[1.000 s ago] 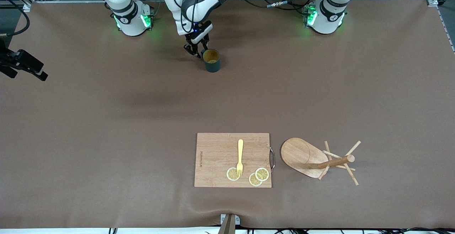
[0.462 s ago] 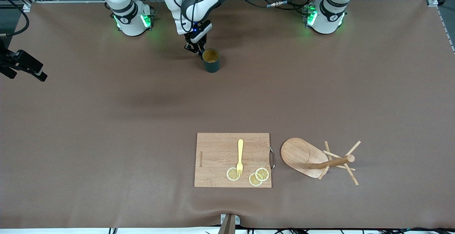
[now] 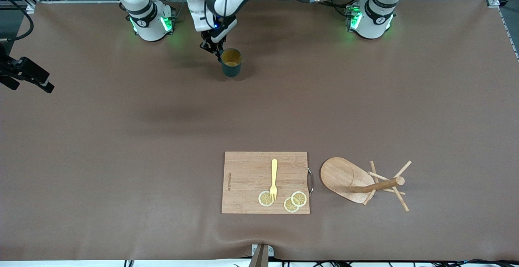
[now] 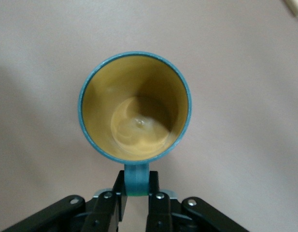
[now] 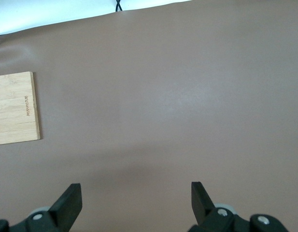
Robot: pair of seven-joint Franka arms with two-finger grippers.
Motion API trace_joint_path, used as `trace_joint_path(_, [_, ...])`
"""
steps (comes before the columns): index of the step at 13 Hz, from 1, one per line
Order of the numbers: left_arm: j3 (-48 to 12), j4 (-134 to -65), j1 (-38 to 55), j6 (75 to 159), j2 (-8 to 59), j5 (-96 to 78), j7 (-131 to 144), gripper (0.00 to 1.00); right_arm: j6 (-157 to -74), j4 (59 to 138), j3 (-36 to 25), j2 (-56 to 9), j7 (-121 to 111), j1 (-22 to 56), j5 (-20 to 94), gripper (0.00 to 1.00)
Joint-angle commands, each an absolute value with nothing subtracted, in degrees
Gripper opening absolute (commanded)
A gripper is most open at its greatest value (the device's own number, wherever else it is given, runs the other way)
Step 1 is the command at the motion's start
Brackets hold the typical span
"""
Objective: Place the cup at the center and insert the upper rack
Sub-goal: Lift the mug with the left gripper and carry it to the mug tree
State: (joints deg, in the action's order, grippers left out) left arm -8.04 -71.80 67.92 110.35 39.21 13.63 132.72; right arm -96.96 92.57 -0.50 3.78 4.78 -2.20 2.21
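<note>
The dark teal cup [image 3: 231, 63] with a tan interior is upright near the robots' bases, close to the right arm's base. My left gripper [image 3: 213, 50] reaches across to it and is shut on its loop handle. The left wrist view looks down into the cup [image 4: 135, 108], and the left gripper [image 4: 136, 189] clamps the handle there. The wooden upper rack [image 3: 342, 176] stands upright on its base near the front camera, toward the left arm's end, its pegs splayed. My right gripper [image 5: 136, 193] is open and empty, high over bare table.
A rectangular wooden cutting board [image 3: 247, 178] lies beside the rack, with a yellow fork [image 3: 274, 178] and lemon slices [image 3: 265, 198] on it. Its corner shows in the right wrist view [image 5: 13, 108]. My right gripper hangs over the right arm's end.
My left gripper closed in on the cup's handle and has carried the cup a short way toward the right arm's end. The rack and board have not moved.
</note>
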Motion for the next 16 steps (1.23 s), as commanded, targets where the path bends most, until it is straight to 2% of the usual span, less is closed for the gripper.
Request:
trace_joint_path(1, [-8.53, -75.41, 61.81, 109.08, 30.34, 5.75, 123.70, 0.00, -97.21, 92.46, -0.09, 3.78, 3.69, -2.99, 3.52, 1.00])
trace_joint_path(7, [-8.53, -78.22, 44.77, 105.84, 19.79, -13.76, 97.61, 0.00, -97.65, 92.29, 0.00, 3.60, 3.69, -2.90, 3.69, 1.00])
trace_joint_path(11, [-8.53, -77.78, 30.45, 98.37, 18.72, -24.59, 77.75, 0.00, -97.65, 92.29, 0.00, 3.60, 3.69, -2.81, 3.60, 1.00])
trace_joint_path(16, [-8.53, -77.52, 14.09, 93.35, 20.30, -35.66, 59.18, 0.00, -97.38, 92.20, 0.09, 3.52, 3.69, -2.72, 3.69, 1.00])
